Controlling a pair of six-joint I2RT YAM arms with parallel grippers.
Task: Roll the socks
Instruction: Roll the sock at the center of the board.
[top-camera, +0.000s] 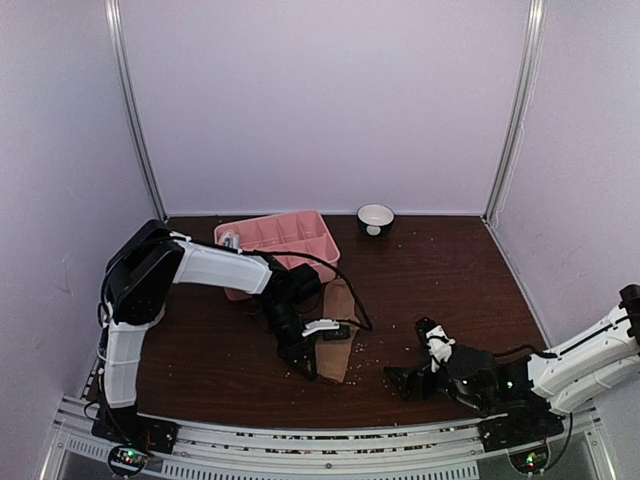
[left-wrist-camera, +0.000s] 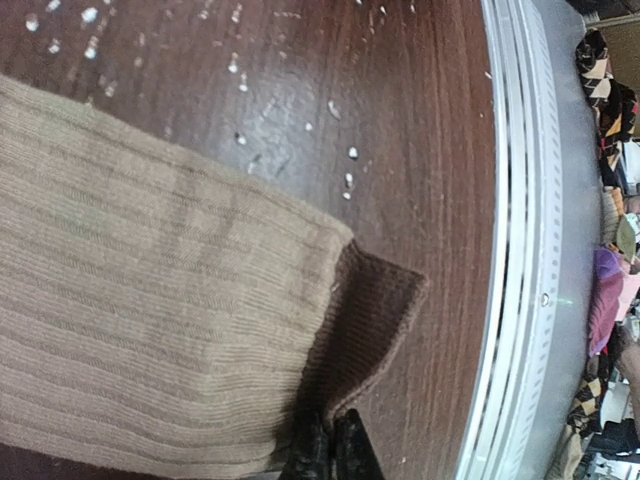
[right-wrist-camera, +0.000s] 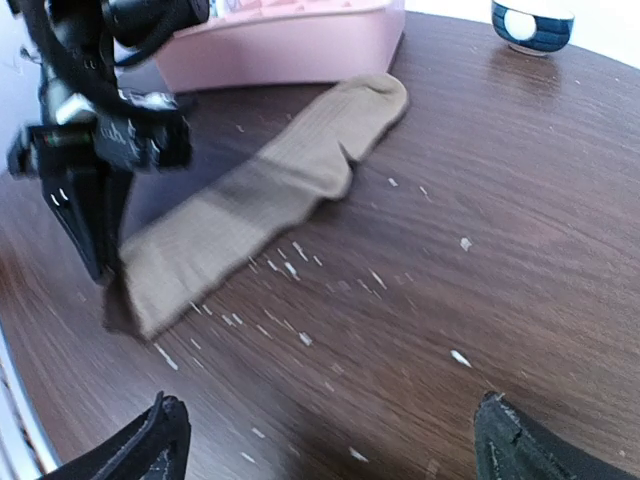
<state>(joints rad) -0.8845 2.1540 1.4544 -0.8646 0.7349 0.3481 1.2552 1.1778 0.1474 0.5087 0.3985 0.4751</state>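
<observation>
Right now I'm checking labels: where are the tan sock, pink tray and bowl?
tan sock (right-wrist-camera: 260, 195): right wrist view, ribbed middle.
pink tray (right-wrist-camera: 280, 52): right wrist view, side wall.
bowl (top-camera: 375, 215): top external view, inside.

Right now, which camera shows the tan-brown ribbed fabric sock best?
The right wrist view: the tan-brown ribbed fabric sock lies whole, toe to cuff. The top view shows it small, partly hidden; the left wrist view, only its cuff end.

The tan sock (left-wrist-camera: 150, 320) runs off the left and bottom edges of the left wrist view, where only the tips of the left gripper (left-wrist-camera: 331, 450) show. Seen from above, a small pale thing (top-camera: 229, 238) in the pink tray (top-camera: 295, 235) is possibly fabric, too small to tell.
</observation>
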